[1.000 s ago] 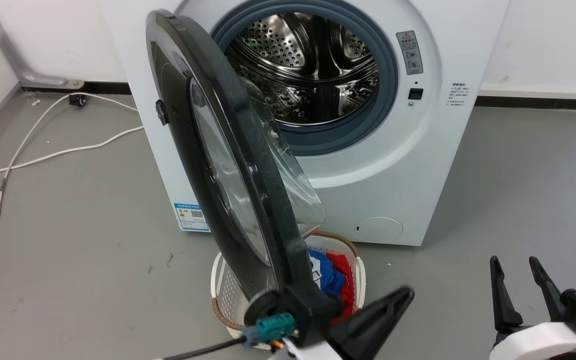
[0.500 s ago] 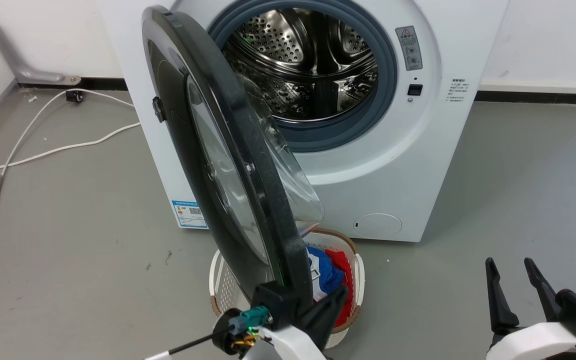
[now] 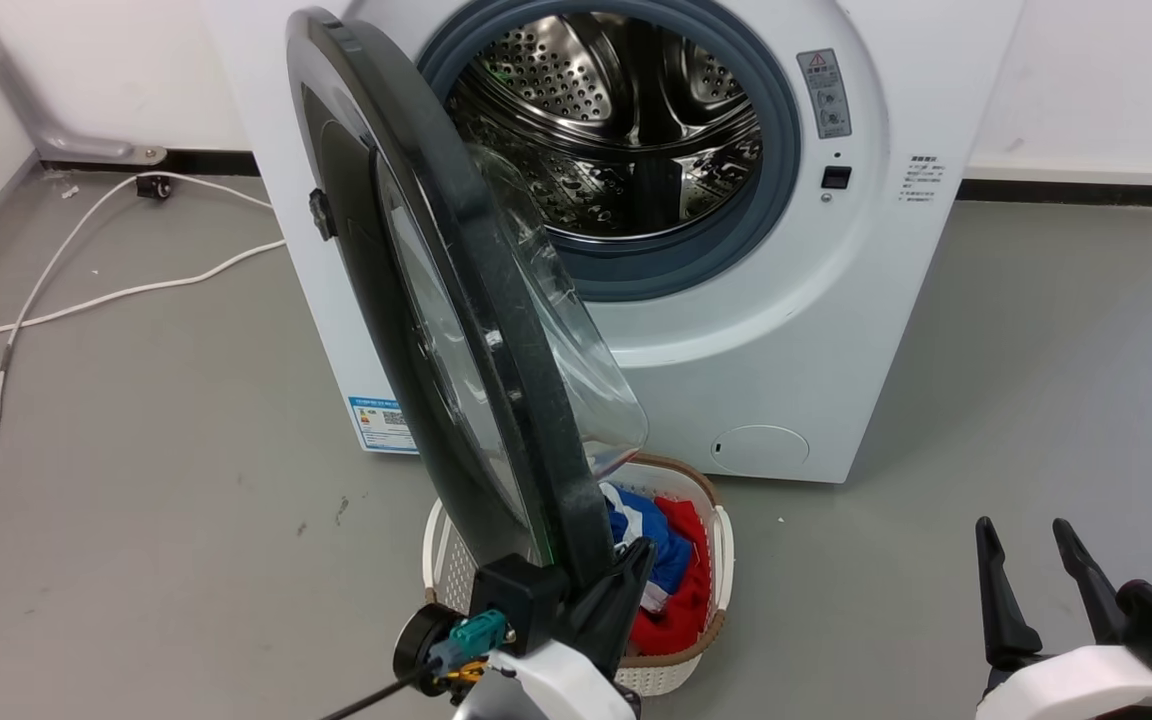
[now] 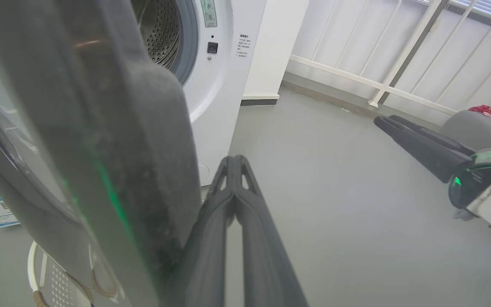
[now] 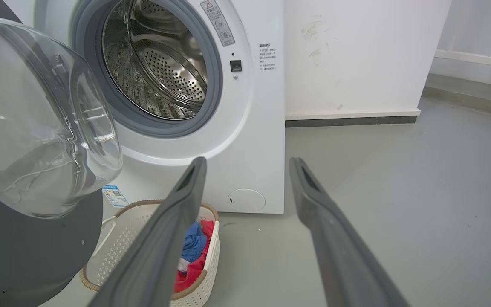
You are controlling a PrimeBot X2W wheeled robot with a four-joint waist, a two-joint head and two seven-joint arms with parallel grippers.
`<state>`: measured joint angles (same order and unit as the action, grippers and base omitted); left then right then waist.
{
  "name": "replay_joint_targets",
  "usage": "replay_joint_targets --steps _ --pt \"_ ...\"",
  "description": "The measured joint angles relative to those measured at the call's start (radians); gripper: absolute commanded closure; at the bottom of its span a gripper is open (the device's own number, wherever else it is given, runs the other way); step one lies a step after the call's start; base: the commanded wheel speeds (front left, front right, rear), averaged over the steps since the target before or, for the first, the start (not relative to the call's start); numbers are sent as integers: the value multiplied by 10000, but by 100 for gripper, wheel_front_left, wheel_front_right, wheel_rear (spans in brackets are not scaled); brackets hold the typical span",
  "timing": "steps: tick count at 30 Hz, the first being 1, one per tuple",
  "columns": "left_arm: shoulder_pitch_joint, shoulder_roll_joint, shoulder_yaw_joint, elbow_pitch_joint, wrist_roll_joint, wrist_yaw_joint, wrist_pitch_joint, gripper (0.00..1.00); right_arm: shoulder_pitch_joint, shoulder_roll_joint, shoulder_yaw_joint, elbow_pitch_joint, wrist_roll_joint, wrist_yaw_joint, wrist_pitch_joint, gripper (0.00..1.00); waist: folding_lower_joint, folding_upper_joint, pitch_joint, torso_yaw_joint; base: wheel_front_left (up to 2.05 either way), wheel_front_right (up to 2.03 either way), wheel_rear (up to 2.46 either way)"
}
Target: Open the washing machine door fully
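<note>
The washing machine door [image 3: 436, 300], a glossy black disc with a clear glass bowl [image 3: 576, 370], stands partly open and edge-on to me, hinged at the machine's left. My left gripper [image 3: 642, 548] is shut with nothing in it and lies against the inner side of the door's near rim, low down. In the left wrist view the shut left gripper [image 4: 233, 160] runs right beside the dark door rim [image 4: 143, 149]. My right gripper [image 3: 1023, 527] hovers open at the lower right, away from the door. The right wrist view has the right gripper [image 5: 248, 162] open, with the glass bowl [image 5: 36, 119] at left.
The white washing machine [image 3: 786, 330] has its steel drum [image 3: 626, 130] exposed. A white laundry basket [image 3: 721, 560] with blue and red clothes sits on the grey floor under the door. White cables [image 3: 86, 300] trail at the left. A railing [image 4: 399, 55] stands to the right.
My left gripper has swung left, from sticking out to the right of the door's lower edge to lying close against its rim. The door and the right gripper have barely shifted.
</note>
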<state>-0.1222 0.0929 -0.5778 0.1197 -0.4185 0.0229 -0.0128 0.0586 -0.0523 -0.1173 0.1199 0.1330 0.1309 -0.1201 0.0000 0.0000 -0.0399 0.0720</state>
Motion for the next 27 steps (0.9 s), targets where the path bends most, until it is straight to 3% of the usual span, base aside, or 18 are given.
replay_joint_targets --steps 7,14,27 --pt "643 196 132 -454 211 679 -284 100 -24 2 -46 111 92 0 -42 0 0 0 -31 286 0 0 0" --pt "1187 497 236 -1037 393 1066 -453 100 -24 4 -140 203 132 0 -81 0 0 0 -45 766 0 0 0" --pt "1595 1032 1352 -1570 54 1778 -579 100 -182 6 -316 305 174 0 -211 0 0 0 -62 2279 0 0 0"
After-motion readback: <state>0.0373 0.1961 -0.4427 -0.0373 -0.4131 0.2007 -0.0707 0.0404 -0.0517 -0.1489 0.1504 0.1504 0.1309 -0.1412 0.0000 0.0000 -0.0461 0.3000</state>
